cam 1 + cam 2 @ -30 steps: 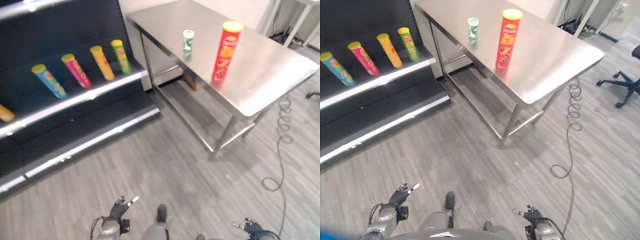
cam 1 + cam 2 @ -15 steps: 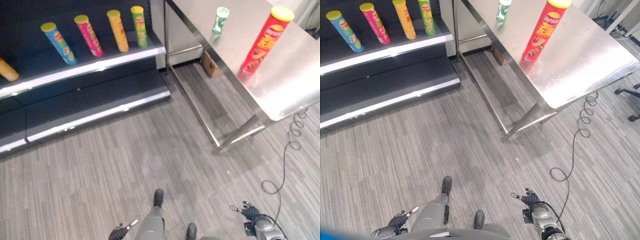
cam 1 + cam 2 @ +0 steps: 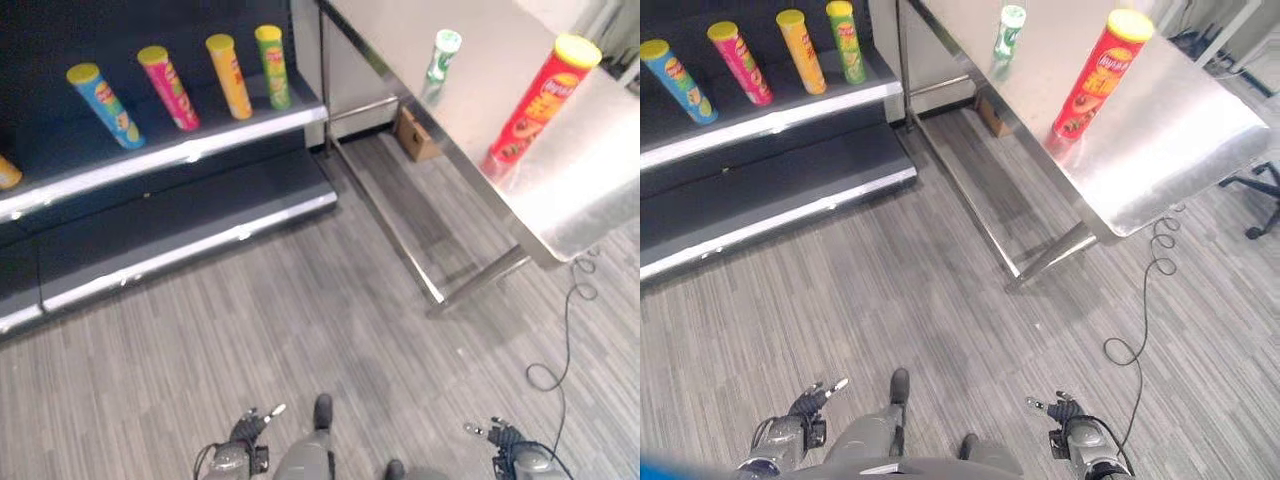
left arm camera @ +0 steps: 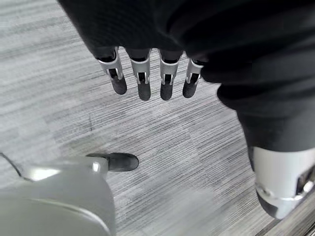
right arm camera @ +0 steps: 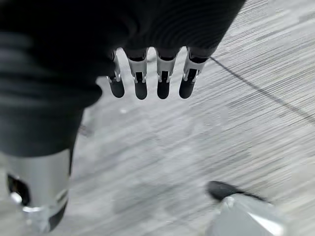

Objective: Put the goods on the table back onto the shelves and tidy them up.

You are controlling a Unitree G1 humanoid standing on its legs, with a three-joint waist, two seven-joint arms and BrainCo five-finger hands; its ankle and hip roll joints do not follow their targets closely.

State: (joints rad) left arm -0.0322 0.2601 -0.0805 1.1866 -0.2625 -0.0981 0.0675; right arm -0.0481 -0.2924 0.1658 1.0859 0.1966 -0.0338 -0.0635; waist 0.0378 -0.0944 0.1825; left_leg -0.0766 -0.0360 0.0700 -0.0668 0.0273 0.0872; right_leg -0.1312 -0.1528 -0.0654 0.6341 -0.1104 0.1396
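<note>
A tall red chip can with a yellow lid (image 3: 537, 105) stands upright on the steel table (image 3: 620, 190) at the upper right. Beyond it on the same table stands a small green and white can (image 3: 440, 57). On the dark shelf (image 3: 180, 160) at the upper left stand a blue can (image 3: 103, 105), a pink can (image 3: 169, 88), a yellow can (image 3: 229, 76) and a green can (image 3: 273, 67) in a row. My left hand (image 3: 243, 435) hangs low over the floor, fingers straight, empty. My right hand (image 3: 505, 440) hangs low on the other side, also open and empty.
An orange can (image 3: 6, 172) shows at the shelf's left edge. A lower shelf board (image 3: 190, 235) juts out near the floor. A small brown box (image 3: 415, 133) sits under the table. Grey wood-pattern floor (image 3: 330, 320) lies between me and both.
The whole view has shifted as the camera moved; shelf and table sit slightly differently in frame. Both hands stay down by the floor, open.
</note>
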